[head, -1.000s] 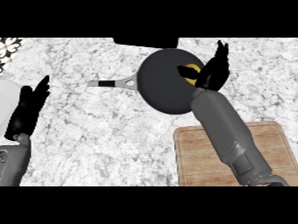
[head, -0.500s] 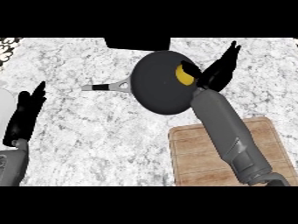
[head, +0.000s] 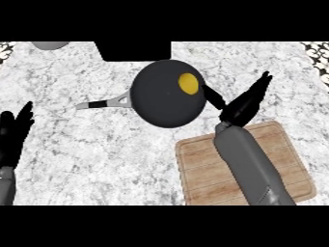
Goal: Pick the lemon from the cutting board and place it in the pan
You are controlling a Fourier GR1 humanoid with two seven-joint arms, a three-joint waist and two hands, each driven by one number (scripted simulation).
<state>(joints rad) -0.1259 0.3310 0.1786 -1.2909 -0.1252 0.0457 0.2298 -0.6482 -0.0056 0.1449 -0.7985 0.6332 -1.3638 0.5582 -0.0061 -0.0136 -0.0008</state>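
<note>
The yellow lemon point(head: 188, 83) lies inside the black pan point(head: 163, 99), toward its upper right rim. The pan's grey handle point(head: 110, 102) points left. My right hand point(head: 242, 104) hovers just right of the pan, fingers straight and spread, holding nothing. Its forearm crosses the wooden cutting board point(head: 288, 164), which carries nothing I can see. My left hand point(head: 8, 137) rests open at the left edge, fingers up.
A black appliance or box point(head: 132, 49) sits at the counter's back, just behind the pan. A pale grey bowl-like object point(head: 49, 45) shows at the top left. Patterned tiles border the marble counter point(head: 81, 149) at both upper corners.
My right hand has drawn back rightward off the pan, leaving the lemon lying in it. The view has shifted, so the pan and board appear further left.
</note>
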